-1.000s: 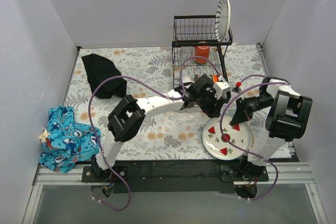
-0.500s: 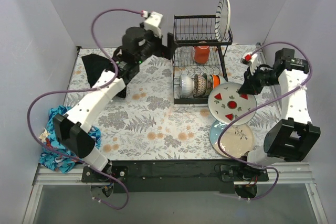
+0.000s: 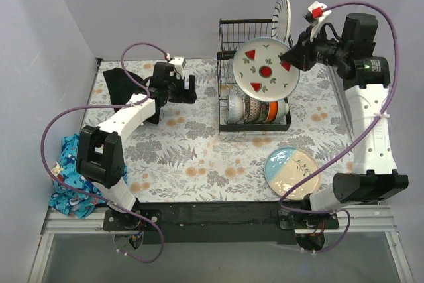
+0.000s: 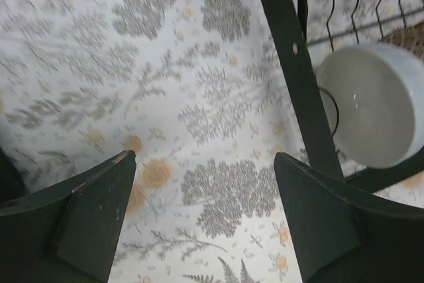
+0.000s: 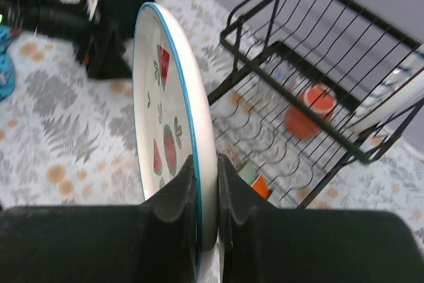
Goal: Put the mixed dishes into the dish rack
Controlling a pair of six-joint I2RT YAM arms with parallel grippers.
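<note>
Plate (image 3: 265,67) painted with watermelon slices is pinched at its 3 o'clock rim by the right gripper (image 3: 293,56), whose fingers (image 5: 173,193) press tight on both of its faces. It hangs tilted over the rack (image 3: 242,22), well clear of the table (image 3: 199,150). A striped plate (image 3: 281,14) stands on edge at the upper shelf's 2 o'clock corner, and an orange mug (image 5: 309,112) sits inside the rack. The left gripper (image 3: 189,89) hovers at the rack's 9 o'clock, jaws wide apart, holding nothing; a white bowl (image 4: 374,114) in the lower tray shows at its 4 o'clock. A blue-rimmed plate (image 3: 292,172) lies on the table at the rack's 5 o'clock
</note>
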